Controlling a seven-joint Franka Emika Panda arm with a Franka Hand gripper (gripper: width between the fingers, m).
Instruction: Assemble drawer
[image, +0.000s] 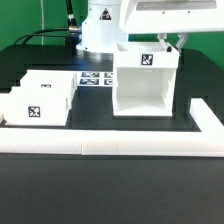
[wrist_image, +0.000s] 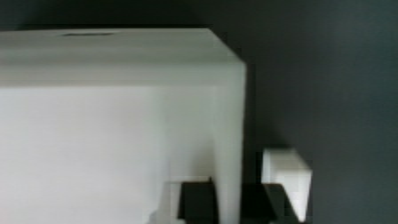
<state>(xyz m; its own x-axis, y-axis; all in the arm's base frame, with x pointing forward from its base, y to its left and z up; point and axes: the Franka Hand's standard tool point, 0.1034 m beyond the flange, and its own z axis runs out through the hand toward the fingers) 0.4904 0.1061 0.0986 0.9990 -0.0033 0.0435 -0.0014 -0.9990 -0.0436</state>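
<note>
A black table (image: 100, 128) holds the box (image: 145, 90) and two trays (image: 38, 102). A green wall (image: 20, 25) is behind. The claw (image: 170, 42) is closed.

Black table (image: 100, 120), box housing (image: 146, 92), near tray (image: 35, 110), far tray (image: 52, 82), marker board (image: 97, 78), rail (image: 120, 148)

Exterior view, clock centred on the box housing (image: 147, 85): rear tray (image: 52, 88) at 9, front tray (image: 30, 110) just beside it at 8, marker board (image: 97, 78) at 9, between trays and housing. Rail (image: 110, 148) runs across 6 and turns up past 3. Arm base (image: 100, 35) sits at 11, behind the marker board.
</note>
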